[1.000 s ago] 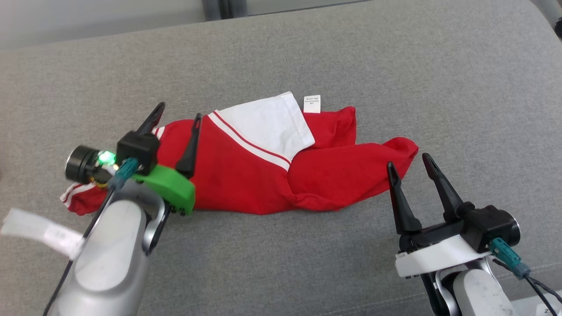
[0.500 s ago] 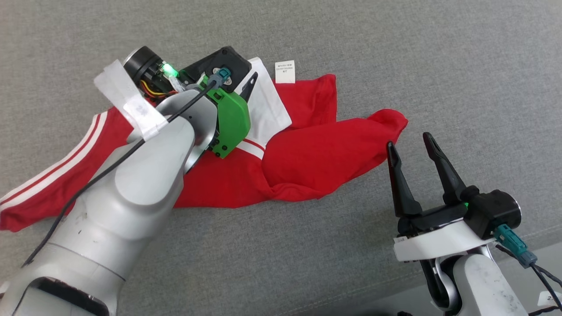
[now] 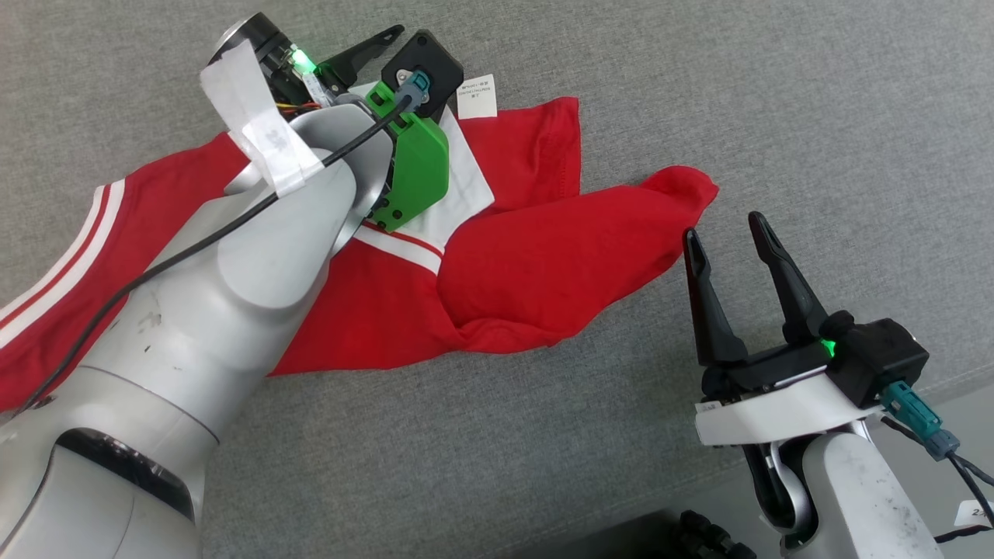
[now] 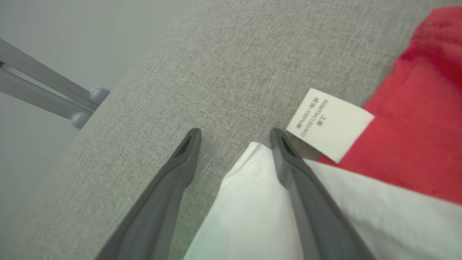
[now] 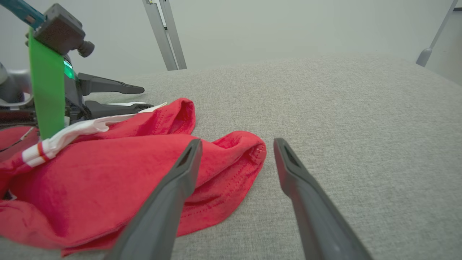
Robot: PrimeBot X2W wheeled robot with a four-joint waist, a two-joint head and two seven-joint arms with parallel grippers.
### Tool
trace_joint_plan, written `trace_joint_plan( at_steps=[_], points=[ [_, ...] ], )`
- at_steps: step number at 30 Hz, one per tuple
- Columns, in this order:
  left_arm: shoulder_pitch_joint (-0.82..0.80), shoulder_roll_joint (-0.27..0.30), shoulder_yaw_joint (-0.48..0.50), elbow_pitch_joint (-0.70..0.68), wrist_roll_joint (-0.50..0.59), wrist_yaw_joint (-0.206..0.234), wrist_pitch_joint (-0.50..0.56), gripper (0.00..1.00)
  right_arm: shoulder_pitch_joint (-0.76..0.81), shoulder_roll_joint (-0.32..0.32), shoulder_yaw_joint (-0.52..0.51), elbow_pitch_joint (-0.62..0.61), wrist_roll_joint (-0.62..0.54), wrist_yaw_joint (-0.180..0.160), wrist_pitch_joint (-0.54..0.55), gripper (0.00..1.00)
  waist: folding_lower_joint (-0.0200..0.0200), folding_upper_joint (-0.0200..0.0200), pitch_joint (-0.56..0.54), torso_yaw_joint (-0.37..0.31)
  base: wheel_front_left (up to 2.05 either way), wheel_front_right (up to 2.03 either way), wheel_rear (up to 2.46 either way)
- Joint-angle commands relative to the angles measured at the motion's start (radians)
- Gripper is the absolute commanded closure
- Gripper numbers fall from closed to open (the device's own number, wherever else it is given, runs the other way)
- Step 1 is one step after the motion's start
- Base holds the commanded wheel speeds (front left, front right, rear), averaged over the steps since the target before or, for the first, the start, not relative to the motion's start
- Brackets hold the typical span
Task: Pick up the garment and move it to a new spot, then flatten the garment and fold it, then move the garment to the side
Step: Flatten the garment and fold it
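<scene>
Garment point(image 3: 505, 264): red, with a white panel point(image 4: 252, 202) and white-striped trim, lying crumpled on the grey cushion point(image 3: 699, 93).

Long axis: running from just ahead of the right gripper point(image 3: 724, 225) fingertips, across beneath the left forearm, out to the striped end well behind the left gripper point(image 4: 235, 133). Rounded red lobe pointing toward the right gripper; striped end pointing the opposite way.

Left gripper: jaws fully spread, nothing held. One finger over the corner of the white panel, the other over bare cushion beyond the garment's edge. Contact with the fabric: cannot tell. White care label point(image 4: 330, 124) just beside the finger over the panel, on its outer side.

Right gripper: jaws fully spread, nothing held. Fingertips just short of the red lobe's hem, one tip level with its edge, the other over bare cushion.

Changes against one second ago:
- Head camera shifted, so the whole scene displaced in that view.
- Left gripper then over the striped end of the garment; now reached across to the white panel's corner by the label.
- Right gripper in the same station off the red lobe.
- Both sets of jaws spread as before.
</scene>
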Motion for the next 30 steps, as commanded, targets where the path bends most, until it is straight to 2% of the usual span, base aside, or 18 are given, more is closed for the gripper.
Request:
trace_joint_plan(
  at_steps=[1,3,4,7,9,10,12,20,30],
  points=[
    [0.018,0.005,-0.034,0.025,-0.011,-0.006,0.012,0.00,-0.014,0.000,-0.001,0.001,0.008,-0.001,0.000,0.00,0.0000,0.0000,0.003,-0.005,0.00,0.00,0.00],
    [0.011,0.013,-0.066,0.038,-0.016,-0.007,0.023,0.74,-0.014,0.000,-0.001,0.003,0.011,-0.001,0.000,0.00,0.0000,0.0000,0.000,-0.007,0.00,0.00,0.00],
    [0.006,0.018,-0.075,0.045,-0.023,-0.007,0.026,1.00,-0.013,0.000,-0.002,0.003,0.014,-0.001,0.000,0.00,0.0000,0.0000,-0.003,-0.007,0.00,0.00,0.00],
    [-0.013,0.035,-0.084,0.055,-0.032,-0.004,0.028,1.00,-0.007,-0.001,-0.007,0.004,0.017,-0.001,0.000,0.00,0.0000,0.0000,-0.011,-0.007,0.00,0.00,0.00],
    [-0.016,0.040,-0.087,0.059,-0.043,-0.003,0.031,0.71,-0.001,0.000,-0.011,0.004,0.015,-0.001,0.000,0.00,0.0000,0.0000,-0.017,-0.004,0.00,0.00,0.00],
    [-0.010,0.039,-0.093,0.063,-0.051,-0.003,0.043,0.64,0.002,0.000,-0.015,0.005,0.011,-0.001,0.000,0.00,0.0000,0.0000,-0.022,-0.001,0.00,0.00,0.00],
    [-0.006,0.038,-0.094,0.065,-0.070,-0.003,0.051,1.00,0.002,0.000,-0.018,0.004,0.007,-0.001,0.000,0.00,0.0000,0.0000,-0.025,0.001,0.00,0.00,0.00],
    [-0.027,0.022,-0.107,0.045,-0.086,-0.001,-0.006,1.00,0.011,0.000,-0.021,0.007,-0.013,-0.001,0.000,0.00,0.0000,0.0000,-0.053,0.017,0.00,0.00,0.00],
    [-0.051,-0.005,-0.109,0.002,-0.078,0.035,-0.100,1.00,0.035,-0.001,-0.027,0.014,-0.042,-0.001,0.000,0.00,0.0000,0.0000,-0.128,0.057,0.00,0.00,0.00]
  ],
)
